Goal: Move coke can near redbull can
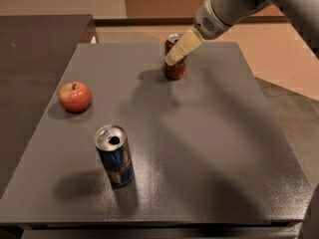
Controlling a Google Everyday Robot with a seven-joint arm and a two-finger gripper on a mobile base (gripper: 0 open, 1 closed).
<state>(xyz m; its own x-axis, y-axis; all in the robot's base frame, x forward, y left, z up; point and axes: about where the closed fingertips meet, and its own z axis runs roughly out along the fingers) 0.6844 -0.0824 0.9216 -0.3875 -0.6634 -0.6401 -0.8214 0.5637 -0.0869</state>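
Note:
The red coke can (175, 68) stands upright near the far edge of the grey table, right of centre. The blue and silver redbull can (114, 156) stands upright near the front left, its top opened. My gripper (175, 54) reaches in from the upper right, its cream fingers lying across the front of the coke can's upper half. The finger tips overlap the can in this view.
A red apple (75, 96) sits at the left of the grey table (209, 148). A darker counter (35, 49) adjoins the table on the left. The floor drops away beyond the right edge.

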